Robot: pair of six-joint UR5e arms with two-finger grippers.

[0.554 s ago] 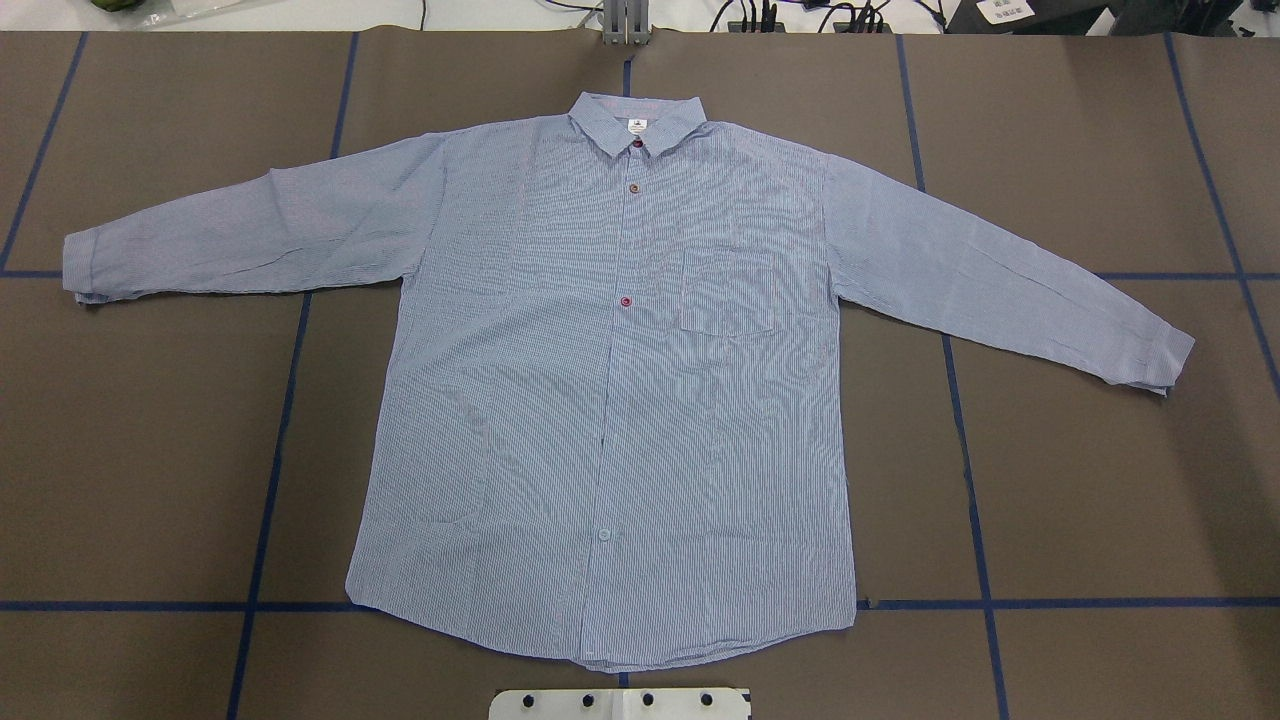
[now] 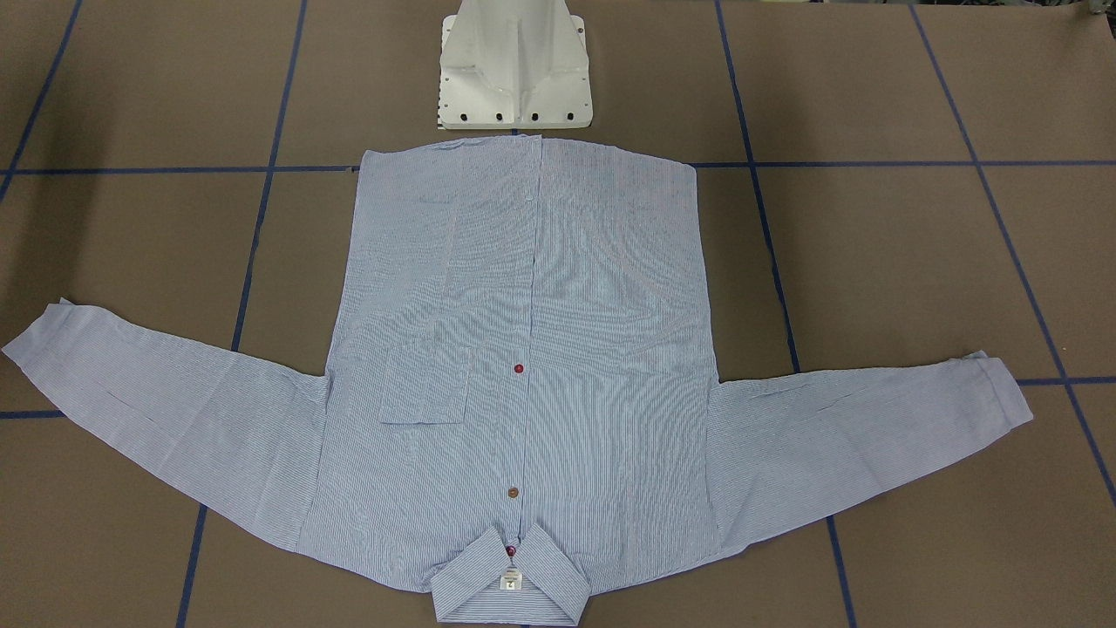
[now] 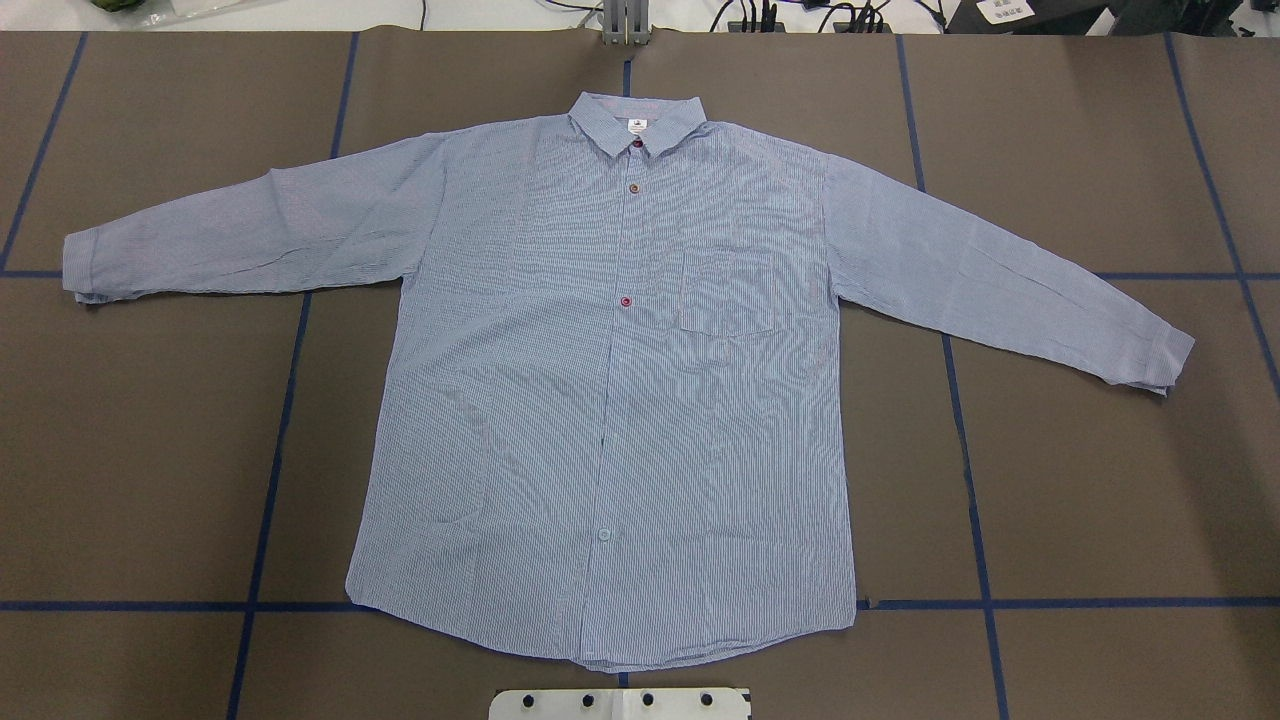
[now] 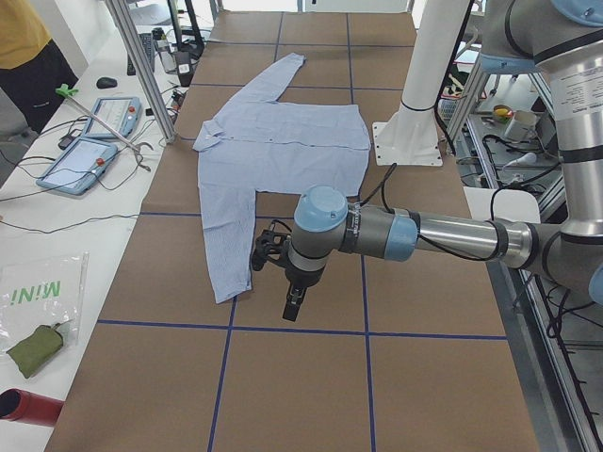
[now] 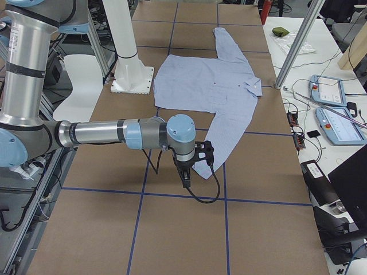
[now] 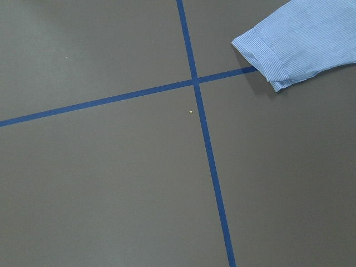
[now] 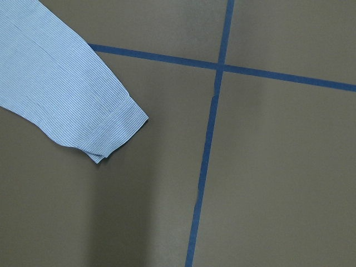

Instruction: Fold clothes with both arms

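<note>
- Two grippers: are states being read?
- Not being resolved. Left gripper (image 4: pixel 292 306) and right gripper (image 5: pixel 186 177) are being shown only in side views, so spread or pressed together cannot be told.
- Shirt?
- Shirt (image 3: pixel 610 400) is being supported flat and unfolded by the table (image 3: pixel 1100 480), front up, sleeves spread. Each gripper is being held above the table: left cuff (image 6: pixel 262 58) is being seen just beside the left gripper, right cuff (image 7: pixel 119 130) just beside the right gripper.
</note>
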